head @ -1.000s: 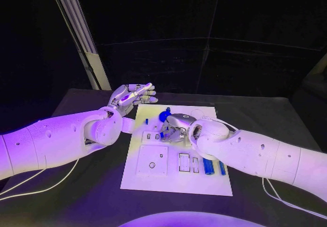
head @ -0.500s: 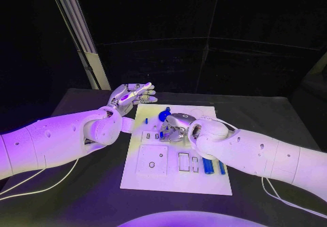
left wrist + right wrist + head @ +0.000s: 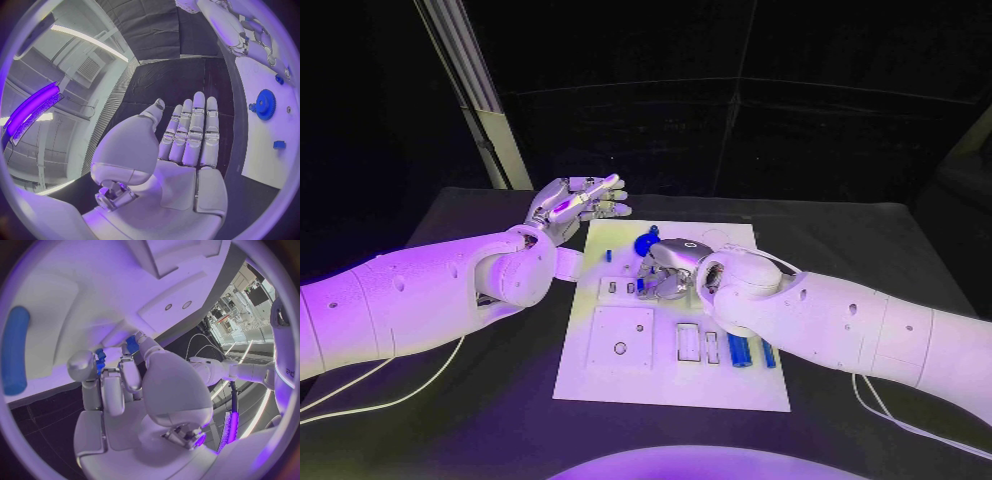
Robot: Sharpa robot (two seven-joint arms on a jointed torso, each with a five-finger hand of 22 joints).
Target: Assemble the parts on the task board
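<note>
The left robot hand (image 3: 577, 205) is raised just past the far left corner of the white board (image 3: 617, 385), palm facing sideways, with its fingers (image 3: 195, 131) straight, side by side and holding nothing. It touches neither the board nor the dark surface (image 3: 862, 240) under it.

The right robot hand (image 3: 672, 268) reaches down onto the middle of the board, fingers curled in tight. In the right wrist view its fingertips (image 3: 114, 385) close around a small blue piece (image 3: 100, 361), with another bit of blue (image 3: 132, 345) showing just beside them; whether that second bit is pinched or merely sits on the board cannot be told.

Just beyond the right robot hand, between the two hands, a blue gear (image 3: 648, 243) lies flat on the board. A tiny blue peg (image 3: 609, 256) stands near the board's left edge, close to the left robot hand's wrist. On the near side of the right robot forearm, two blue rods (image 3: 738, 351) lie side by side next to narrow rectangular slots (image 3: 689, 342). A square plate with two holes sits to the left of those slots.
</note>
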